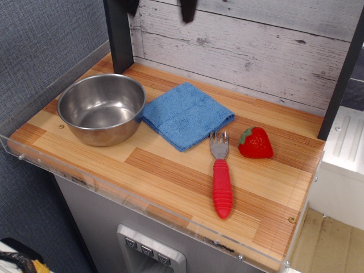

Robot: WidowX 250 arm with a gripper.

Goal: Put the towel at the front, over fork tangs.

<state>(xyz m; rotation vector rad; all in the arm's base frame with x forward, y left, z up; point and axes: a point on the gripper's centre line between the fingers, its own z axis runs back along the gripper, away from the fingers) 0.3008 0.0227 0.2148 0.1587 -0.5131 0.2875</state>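
Note:
The blue folded towel (186, 115) lies flat in the middle of the wooden counter, between the steel bowl and the fork. The fork (220, 173) lies in front and to the right of it, its grey tangs (219, 144) pointing back and just off the towel's right corner, its ribbed red handle pointing to the front edge. My gripper (160, 7) is high above the back of the counter at the top edge of the view. Only its two dark fingertips (187, 11) show, spread wide apart and empty.
A steel bowl (102, 108) stands empty at the left, touching the towel's left edge. A red toy strawberry (255, 143) lies right of the fork tangs. A dark post (118, 40) stands at the back left, a plank wall behind, a clear acrylic lip (142, 210) along the front edge.

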